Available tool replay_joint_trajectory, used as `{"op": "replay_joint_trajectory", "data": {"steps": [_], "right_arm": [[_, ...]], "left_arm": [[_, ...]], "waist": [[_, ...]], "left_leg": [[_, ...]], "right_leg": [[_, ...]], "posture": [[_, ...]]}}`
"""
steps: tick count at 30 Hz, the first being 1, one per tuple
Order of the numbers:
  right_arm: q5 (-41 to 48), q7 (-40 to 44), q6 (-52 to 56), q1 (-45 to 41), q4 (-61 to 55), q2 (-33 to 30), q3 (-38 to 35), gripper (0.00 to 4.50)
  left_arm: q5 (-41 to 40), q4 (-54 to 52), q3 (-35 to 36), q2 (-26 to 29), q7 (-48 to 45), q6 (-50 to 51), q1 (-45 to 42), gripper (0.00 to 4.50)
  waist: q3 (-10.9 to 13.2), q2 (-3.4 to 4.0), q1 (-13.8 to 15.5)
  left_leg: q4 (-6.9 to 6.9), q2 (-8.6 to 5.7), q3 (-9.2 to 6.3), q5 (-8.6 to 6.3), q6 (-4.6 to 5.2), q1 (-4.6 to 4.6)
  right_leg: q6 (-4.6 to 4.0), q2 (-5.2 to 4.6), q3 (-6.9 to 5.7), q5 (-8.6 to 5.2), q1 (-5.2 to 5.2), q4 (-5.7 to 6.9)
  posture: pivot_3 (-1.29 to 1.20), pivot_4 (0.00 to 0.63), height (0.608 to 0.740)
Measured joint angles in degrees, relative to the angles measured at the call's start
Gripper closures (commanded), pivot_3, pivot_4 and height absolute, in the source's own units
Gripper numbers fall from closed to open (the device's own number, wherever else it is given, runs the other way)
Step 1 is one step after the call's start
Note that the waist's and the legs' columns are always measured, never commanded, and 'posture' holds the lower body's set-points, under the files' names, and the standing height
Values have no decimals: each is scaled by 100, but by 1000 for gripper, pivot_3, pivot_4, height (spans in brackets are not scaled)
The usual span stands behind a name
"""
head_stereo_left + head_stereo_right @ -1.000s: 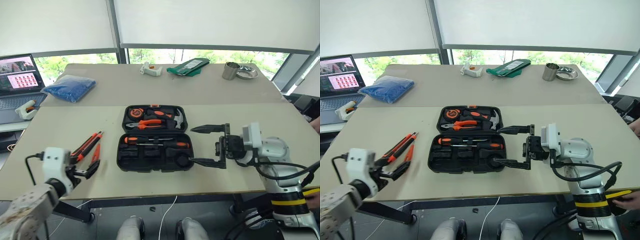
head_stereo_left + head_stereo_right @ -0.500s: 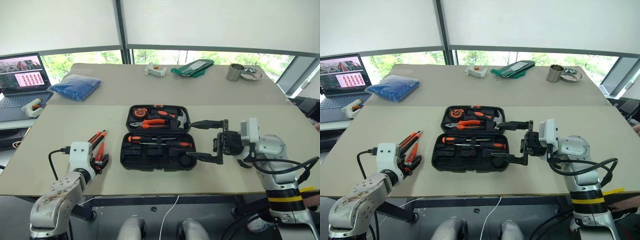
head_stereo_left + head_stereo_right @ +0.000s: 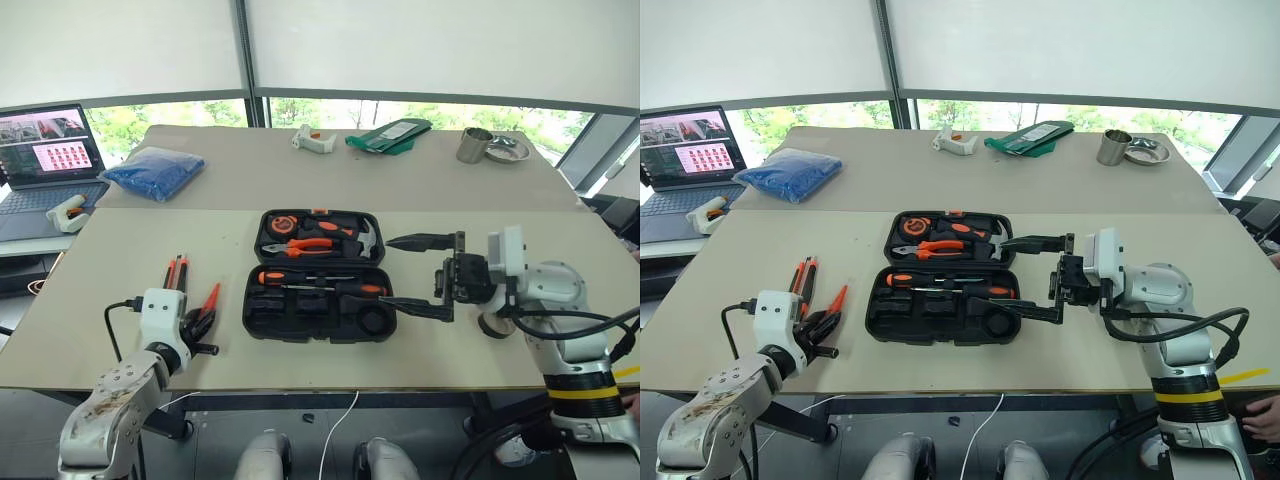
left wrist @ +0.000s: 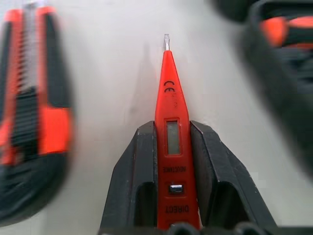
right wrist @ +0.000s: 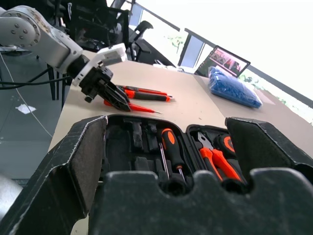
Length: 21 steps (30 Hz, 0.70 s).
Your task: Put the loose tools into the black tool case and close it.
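Table's left part: the utility knife (image 3: 176, 272) lay loose, well to the left of the case and back from the table's near edge.
Left gripper: the left gripper (image 4: 171, 147) sat just right of the knife, near the table's (image 3: 120, 250) near edge, both fingers (image 4: 134, 171) pressed against the sides of the tester pen (image 4: 169, 147); the pen's tip pointed away from the wrist, towards the table's far side. Whether the pen had left the table could not be told.
Middle of the table: the black tool case (image 3: 316, 273) lay open, lid flat behind the base. Two screwdrivers (image 3: 315, 283) already sat in the base's recesses; the lid half held pliers (image 3: 300, 245), a hammer (image 3: 365, 236) and a tape measure (image 3: 274, 224).
Right gripper: the right gripper (image 3: 420, 275) hovered at the case's right edge, fingers wide apart and holding nothing.
Progress: judged past halfway; both screwdrivers seemed stowed.
Left to do: seat the pen, fetch and place the knife, fold the lid over and latch it.
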Motion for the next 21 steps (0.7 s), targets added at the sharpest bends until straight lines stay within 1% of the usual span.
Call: {"op": "replay_joint_trajectory", "data": {"steps": [2,4,6,7,8,10,11,13,15,16,17,18,21], "right_arm": [[77,-41,163,78,-118,-74,-18,0],[165,-156,350,179,-238,-124,-61,0],[190,-244,528,242,-310,-233,-78,0],[189,-272,606,264,-322,-286,-110,0],[185,-312,708,292,-333,-381,-115,0],[176,-381,846,311,-357,-504,-120,0],[159,-395,906,326,-363,-569,-120,0],[26,-484,987,347,-371,-690,-109,0],[-66,-511,1036,343,-367,-724,-86,0],[-100,-525,1054,350,-360,-746,-79,0],[-138,-552,1063,361,-356,-753,-68,0],[-152,-577,1074,358,-361,-753,-40,0],[-150,-610,1162,398,-389,-768,-31,0]], "left_arm": [[-154,30,184,324,-538,-219,-74,4003],[-314,138,258,910,-1483,-606,-154,4003],[-369,308,175,1447,-2498,-1011,-273,4003],[-349,428,107,1612,-2943,-1265,-410,4003],[-268,654,-119,1832,-3424,-1581,-650,4003],[-35,991,-483,2046,-4006,-2033,-1061,4003],[101,1176,-716,2115,-4242,-2192,-1326,4003],[504,1656,-1426,2182,-4760,-2430,-2134,4003],[806,1945,-1848,2181,-5045,-2640,-2542,4003],[989,2182,-2084,2134,-5157,-2767,-2782,4003],[1214,2550,-2321,1963,-5213,-2919,-3152,4003],[1351,2796,-2452,1804,-5206,-2998,-3401,4003],[1738,3434,-2857,1613,-5414,-3305,-3996,4003]], "waist": [[0,0,-8],[0,0,-9],[1,2,-9],[2,4,-3],[3,5,18],[3,5,27],[3,5,31],[3,5,37],[3,4,12],[3,4,8],[4,4,7],[5,1,2],[9,-4,-30]], "left_leg": [[0,2,1,0,0,-1],[-1,2,3,0,0,-1],[-1,1,7,-1,-1,-2],[-1,-1,8,-1,-1,-1],[-1,-3,5,-1,-2,-2],[-1,-4,6,-2,-1,-2],[-1,-6,6,-2,-1,-3],[0,-7,8,-2,1,-7],[0,-6,8,3,9,-17],[0,-7,9,11,23,-18],[0,-6,11,29,52,-24],[1,-4,17,34,59,-29],[1,0,26,34,61,-30]], "right_leg": [[0,2,-1,0,-5,3],[-2,2,-1,-1,-7,3],[-2,-1,-1,-1,-12,0],[-2,-4,-1,-1,-14,-3],[-1,-5,-7,-2,-24,-8],[-1,-9,-8,-1,-22,-10],[0,-10,-8,-1,-22,-11],[2,-9,-4,0,-7,-12],[11,-4,-3,5,-9,-10],[30,0,-3,16,-8,-9],[40,6,-3,21,-11,-7],[41,12,-4,21,-13,-7],[43,18,-2,18,-16,-5]], "posture": [[0,150,740],[0,150,740],[0,150,740],[0,150,740],[0,150,740],[0,150,740],[0,150,740],[0,150,740],[0,150,740],[0,150,740],[0,150,740],[0,150,740],[0,150,740]]}}
